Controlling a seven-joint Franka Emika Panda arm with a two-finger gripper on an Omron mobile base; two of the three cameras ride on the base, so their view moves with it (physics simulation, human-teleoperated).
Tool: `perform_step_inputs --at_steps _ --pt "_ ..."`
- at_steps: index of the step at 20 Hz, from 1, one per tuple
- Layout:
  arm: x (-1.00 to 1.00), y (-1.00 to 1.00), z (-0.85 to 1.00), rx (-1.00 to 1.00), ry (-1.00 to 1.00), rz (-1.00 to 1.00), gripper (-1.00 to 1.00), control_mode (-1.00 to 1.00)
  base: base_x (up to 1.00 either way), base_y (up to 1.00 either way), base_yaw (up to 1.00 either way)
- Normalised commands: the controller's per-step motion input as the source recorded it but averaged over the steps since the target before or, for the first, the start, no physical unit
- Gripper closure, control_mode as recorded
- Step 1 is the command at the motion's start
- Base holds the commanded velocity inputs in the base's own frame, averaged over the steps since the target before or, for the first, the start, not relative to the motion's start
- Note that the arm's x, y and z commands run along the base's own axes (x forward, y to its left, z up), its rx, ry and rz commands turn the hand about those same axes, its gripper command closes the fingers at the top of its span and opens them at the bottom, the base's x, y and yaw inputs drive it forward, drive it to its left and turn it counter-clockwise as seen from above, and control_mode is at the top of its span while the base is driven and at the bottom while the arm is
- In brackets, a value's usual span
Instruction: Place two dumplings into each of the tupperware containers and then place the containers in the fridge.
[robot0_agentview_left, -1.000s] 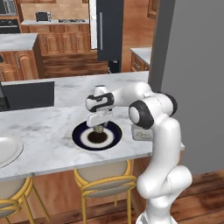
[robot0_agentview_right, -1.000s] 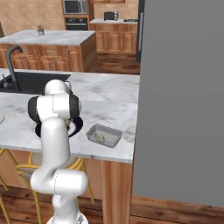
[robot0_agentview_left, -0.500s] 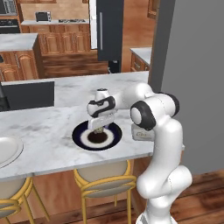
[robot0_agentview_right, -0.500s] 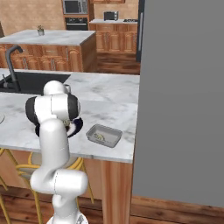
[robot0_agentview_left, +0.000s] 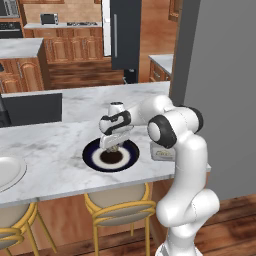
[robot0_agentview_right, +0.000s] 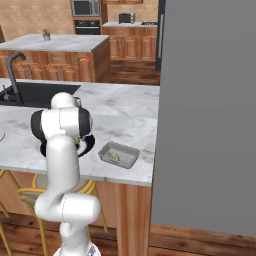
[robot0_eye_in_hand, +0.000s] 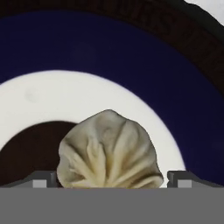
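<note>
Hand view: pleated, doughy dumpling (robot0_eye_in_hand: 109, 151) apparently between spread end effector (robot0_eye_in_hand: 111, 179) tips.

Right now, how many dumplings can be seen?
2: one dumpling on the dark plate between the open gripper's fingertips, one in the tupperware container. The arm may hide others.

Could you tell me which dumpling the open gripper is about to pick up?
The dumpling on the dark plate, sitting between the open gripper fingertips; the other dumpling already lies in the tupperware container off to the side.
</note>
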Motion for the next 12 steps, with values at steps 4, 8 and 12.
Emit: perform_step_inputs --at_steps 4,8,12 --pt "0.05 0.24 -0.10 0.00 0.00 0.00 1.00 -1.00 0.00 0.00 0.00" --pt "0.00 0.10 -0.17 0.00 0.00 0.00 1.00 -1.00 0.00 0.00 0.00" --pt "0.00 -0.22 0.07 0.00 0.00 0.00 1.00 -1.00 0.00 0.00 0.00"
